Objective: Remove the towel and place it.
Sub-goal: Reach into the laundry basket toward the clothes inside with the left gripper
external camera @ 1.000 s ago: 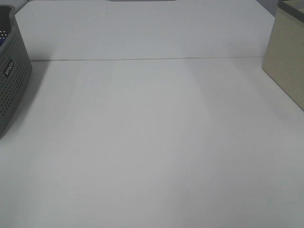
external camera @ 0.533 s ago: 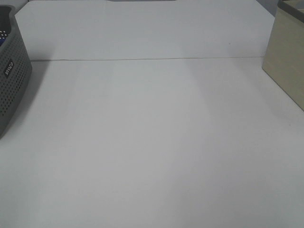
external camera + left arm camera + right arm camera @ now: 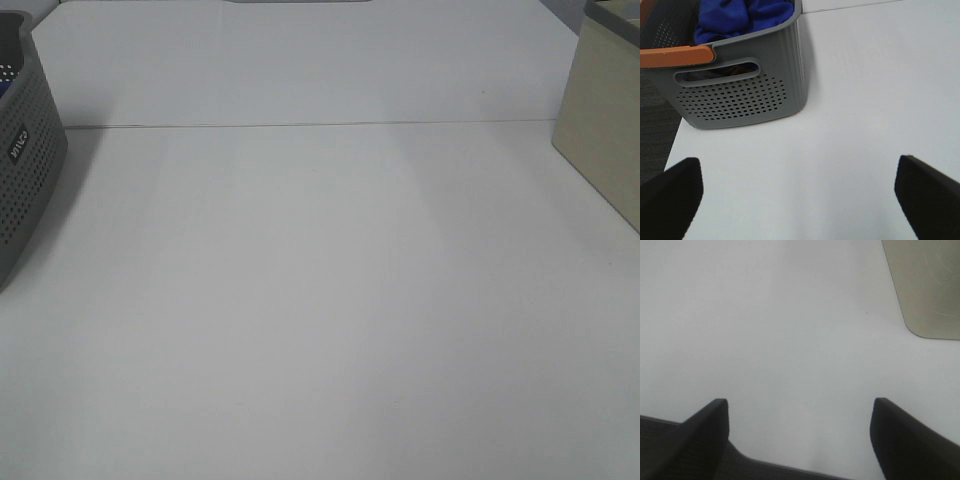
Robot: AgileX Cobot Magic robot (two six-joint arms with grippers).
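The royal-blue towel (image 3: 740, 15) lies bunched inside a grey perforated basket (image 3: 745, 95) with an orange handle (image 3: 675, 55), seen in the left wrist view. In the exterior high view the basket's side (image 3: 25, 160) shows at the left edge, and only a sliver of the towel can be made out there. My left gripper (image 3: 797, 197) is open, its two dark fingertips wide apart over bare table, short of the basket. My right gripper (image 3: 800, 435) is also open with nothing between its fingers, over the white table near its front edge. Neither arm appears in the exterior high view.
A beige box (image 3: 605, 130) stands at the right edge of the white table (image 3: 320, 300); its corner shows as a beige box (image 3: 927, 285) in the right wrist view. A seam (image 3: 300, 125) crosses the table at the back. Dark floor (image 3: 655, 130) lies beside the basket.
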